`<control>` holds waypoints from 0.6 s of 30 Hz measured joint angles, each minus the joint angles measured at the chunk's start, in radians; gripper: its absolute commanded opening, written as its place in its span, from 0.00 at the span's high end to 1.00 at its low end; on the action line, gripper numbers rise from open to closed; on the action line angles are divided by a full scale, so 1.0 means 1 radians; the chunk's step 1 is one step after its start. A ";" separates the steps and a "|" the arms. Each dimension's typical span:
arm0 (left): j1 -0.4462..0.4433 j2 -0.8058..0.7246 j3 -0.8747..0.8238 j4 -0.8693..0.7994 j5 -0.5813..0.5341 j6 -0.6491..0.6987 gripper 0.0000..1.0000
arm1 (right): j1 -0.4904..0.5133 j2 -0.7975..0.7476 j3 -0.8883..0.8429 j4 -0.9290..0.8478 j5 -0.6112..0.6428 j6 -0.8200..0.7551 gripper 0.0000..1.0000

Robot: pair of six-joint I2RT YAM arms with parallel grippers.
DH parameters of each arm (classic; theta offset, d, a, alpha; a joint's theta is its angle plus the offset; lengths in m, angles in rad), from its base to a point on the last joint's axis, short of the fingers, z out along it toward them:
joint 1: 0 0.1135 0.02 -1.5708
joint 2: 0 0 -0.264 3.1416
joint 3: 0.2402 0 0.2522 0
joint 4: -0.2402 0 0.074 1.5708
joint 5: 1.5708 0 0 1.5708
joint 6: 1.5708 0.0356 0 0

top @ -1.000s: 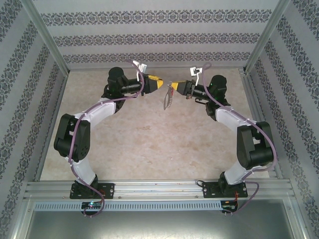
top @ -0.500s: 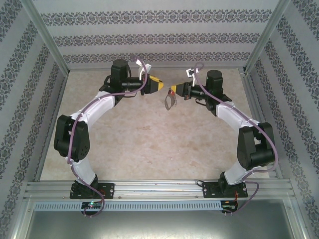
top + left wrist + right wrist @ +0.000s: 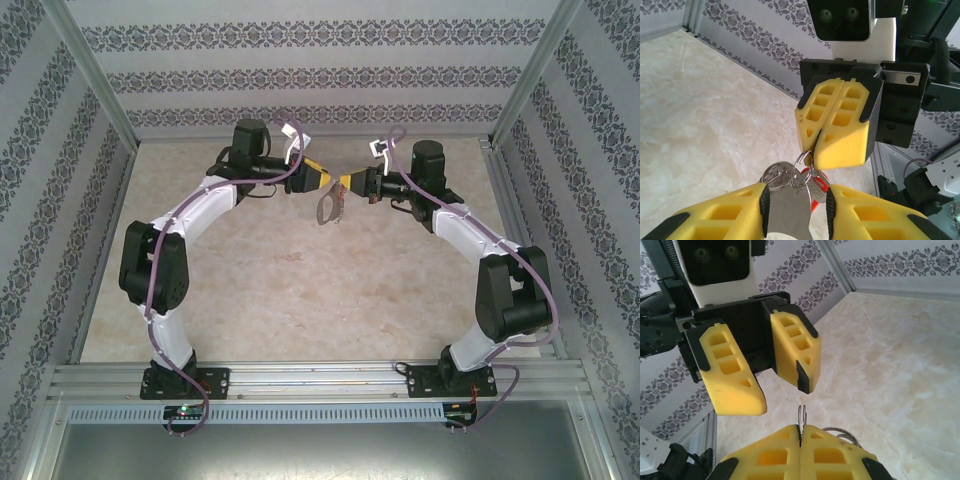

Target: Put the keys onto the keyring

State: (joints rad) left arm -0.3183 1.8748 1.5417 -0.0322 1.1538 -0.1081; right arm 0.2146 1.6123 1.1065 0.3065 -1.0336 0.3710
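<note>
A: State of the right pincer (image 3: 816, 150)?

B: Closed tight. The two yellow fingers meet with no gap. It has the thin wire of the keyring (image 3: 328, 207) pinched at the tips. From the right wrist a short bit of wire stands up out of the seam between the fingers.

A: Where is the ring?

B: Off the desk (image 3: 300, 300), in the air over its far middle. It hangs down from the right pincer's tips. The pincers face each other there, tip close to tip, the left arm reaching in from the left and the right arm from the right.

A: And the left pincer (image 3: 776, 395)?

B: Partly open. From the right wrist there is a plain gap between its fingers. From its own wrist camera the hanging bunch sits in that gap. There is a flat silver piece (image 3: 787, 217) with a small coiled ring (image 3: 776, 175) above it. The red head of a key (image 3: 816, 202) lies just right of the silver.

A: Does it hold any of that?

B: Cannot tell. The silver piece lies close to the left pad and the red head near the right one. Contact is not clear on either side.

A: Is the key on the ring?

B: The red head hangs in the bunch below the pinched wire. The join is too crowded to read.
</note>
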 measured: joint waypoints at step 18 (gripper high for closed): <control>0.000 0.052 0.032 0.031 0.087 -0.055 0.63 | 0.019 0.000 0.000 0.028 -0.035 0.023 1.00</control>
State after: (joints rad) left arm -0.3187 1.9270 1.5734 -0.0013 1.2411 -0.1627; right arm 0.2337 1.6127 1.1065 0.3344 -1.0687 0.3939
